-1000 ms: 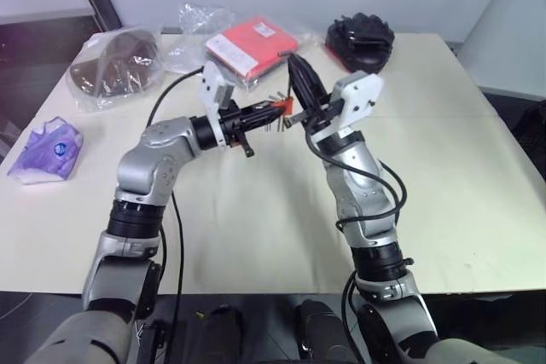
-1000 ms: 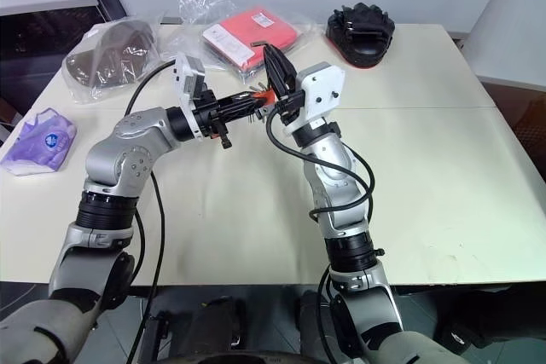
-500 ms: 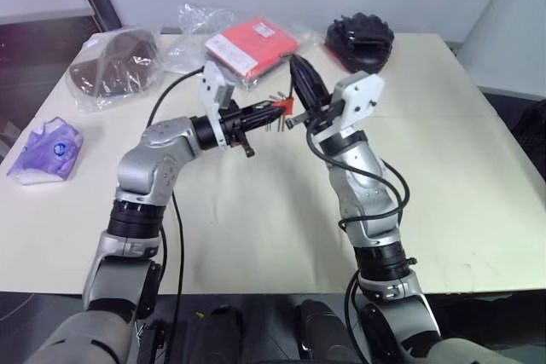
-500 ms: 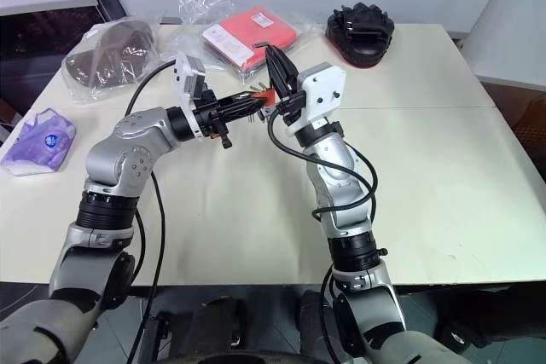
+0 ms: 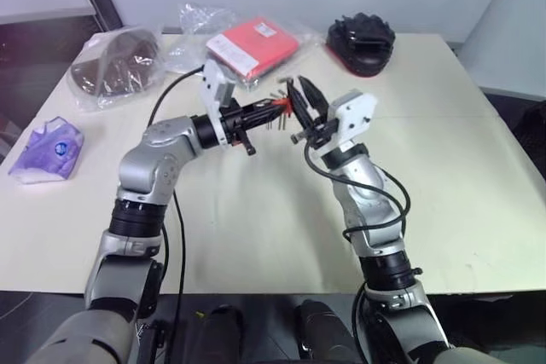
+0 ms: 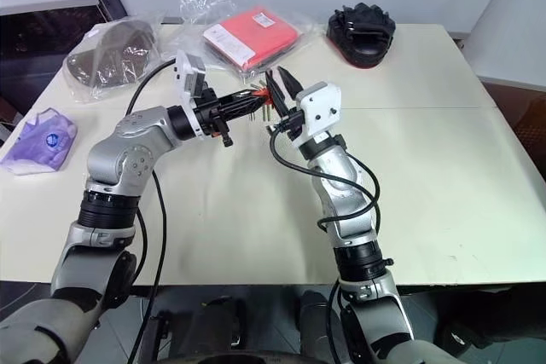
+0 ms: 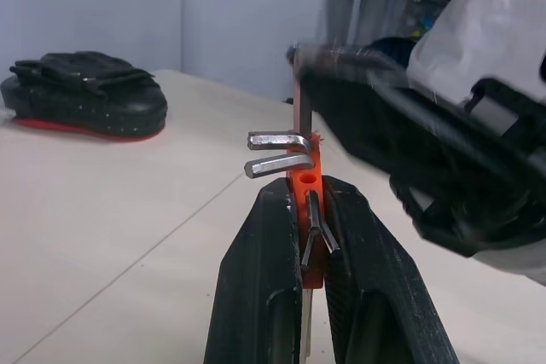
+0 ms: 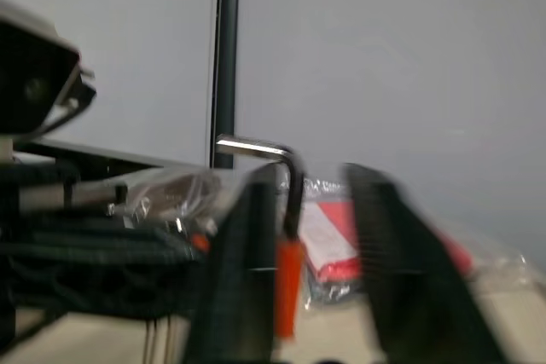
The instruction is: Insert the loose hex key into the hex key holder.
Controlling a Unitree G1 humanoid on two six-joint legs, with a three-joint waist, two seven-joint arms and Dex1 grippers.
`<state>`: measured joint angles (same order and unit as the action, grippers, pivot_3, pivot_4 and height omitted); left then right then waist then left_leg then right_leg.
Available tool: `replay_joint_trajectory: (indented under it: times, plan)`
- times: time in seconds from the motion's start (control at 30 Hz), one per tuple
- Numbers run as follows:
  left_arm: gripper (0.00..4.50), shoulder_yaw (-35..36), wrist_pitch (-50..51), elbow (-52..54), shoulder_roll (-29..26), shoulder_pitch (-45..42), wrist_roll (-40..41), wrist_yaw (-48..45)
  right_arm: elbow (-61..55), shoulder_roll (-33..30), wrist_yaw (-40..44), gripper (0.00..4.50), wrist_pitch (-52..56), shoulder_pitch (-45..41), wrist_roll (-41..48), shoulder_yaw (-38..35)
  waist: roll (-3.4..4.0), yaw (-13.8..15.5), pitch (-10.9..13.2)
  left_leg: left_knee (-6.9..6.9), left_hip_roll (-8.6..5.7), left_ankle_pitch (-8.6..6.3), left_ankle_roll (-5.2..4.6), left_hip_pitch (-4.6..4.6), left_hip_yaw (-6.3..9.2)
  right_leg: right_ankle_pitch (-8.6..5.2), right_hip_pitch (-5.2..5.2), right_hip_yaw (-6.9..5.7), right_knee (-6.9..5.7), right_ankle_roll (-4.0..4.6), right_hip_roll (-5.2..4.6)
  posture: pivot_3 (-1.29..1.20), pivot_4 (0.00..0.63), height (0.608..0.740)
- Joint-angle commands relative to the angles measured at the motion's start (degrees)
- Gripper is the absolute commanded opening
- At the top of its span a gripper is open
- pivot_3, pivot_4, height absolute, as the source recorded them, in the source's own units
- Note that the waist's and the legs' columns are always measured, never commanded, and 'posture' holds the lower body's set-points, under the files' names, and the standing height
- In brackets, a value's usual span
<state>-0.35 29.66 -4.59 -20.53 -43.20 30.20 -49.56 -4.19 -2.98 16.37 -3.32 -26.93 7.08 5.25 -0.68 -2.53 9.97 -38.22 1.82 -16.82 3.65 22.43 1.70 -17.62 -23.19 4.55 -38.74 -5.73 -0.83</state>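
Both arms are raised over the middle of the tabletop (image 5: 256,210), toward its far edge, grippers facing each other.

Left gripper (image 7: 309,210): fingers pressed together on the hex key holder (image 7: 307,185), pinching the orange block from both sides. Holder is held above the tabletop, not resting on it. Two short grey keys stick out sideways from its upper end.

Loose hex key (image 8: 286,181): stands upright with its long leg in the top of the holder and its short leg bent over at the top. In the right wrist view it sits between the right gripper's fingers, close against one of them; contact cannot be told from the blur.

Right gripper (image 5: 300,95): fingers spread, standing just beside the holder, tips pointing up and toward the far edge.

Along the far edge: red packet in clear plastic (image 5: 253,44), black padded object (image 5: 361,38) toward the far right corner, bagged dark item (image 5: 115,61) toward the far left corner. Purple bagged item (image 5: 47,149) at the left edge.
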Motion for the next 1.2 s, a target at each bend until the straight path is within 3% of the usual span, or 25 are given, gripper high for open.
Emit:
replay_joint_trajectory:
  times: [0.03, 0.37, 0.7, 0.87, 1.2]
  plan:
    - [0.00, 1.2, -0.9, 1.2, 0.0, -1.5, 0.5, -0.2, -4.4, -1.0, 0.7, 2.57, 0.0, 1.1, 1.0, -0.9, 0.00, 0.0, 0.0, 0.00, 0.00, 0.00, 0.00, 0.00, 0.00, 0.00, 0.00, 0.00, 0.00, 0.00, 0.00, 0.00, 0.150, 0.740]
    - [0.00, 2.1, 3.1, -0.1, 2.1, -0.7, 3.1, 0.8, -22.1, -12.7, 6.2, 2.57, 10.0, 19.4, 9.2, -7.6, -0.01, 0.2, 0.0, 0.01, -0.01, 0.00, -0.01, 0.06, 0.02, 0.00, 0.11, -0.01, 0.25, 0.00, 0.02, 0.00, 0.150, 0.740]
    - [0.00, -1.7, 13.2, -10.0, 10.6, 2.8, 3.8, 1.7, -27.6, -21.8, 8.2, 2.57, 12.8, 36.5, 6.0, -13.4, -0.02, 0.3, 0.0, 0.01, -0.03, -0.01, -0.02, -0.02, -0.03, -0.01, 0.31, -0.04, 0.41, 0.00, 0.10, 0.00, 0.150, 0.740]
    - [0.00, 2.9, 23.7, -19.2, 15.5, 0.6, 7.1, 6.6, -30.5, -22.1, 7.1, 2.57, 13.6, 40.0, 5.1, -14.0, -0.02, 0.2, 0.0, 0.00, -0.04, -0.01, -0.02, -0.03, 0.00, -0.01, 0.36, -0.03, 0.43, -0.01, 0.14, 0.00, 0.150, 0.740]
    - [0.00, 2.2, 23.8, -30.5, 16.4, -3.3, 3.1, 7.4, -33.1, -20.6, 4.5, 2.57, 14.1, 41.5, 2.8, -12.9, -0.03, 0.4, 0.0, 0.00, -0.06, 0.00, -0.02, -0.05, 0.02, -0.01, 0.40, -0.05, 0.46, -0.01, 0.14, 0.00, 0.150, 0.740]
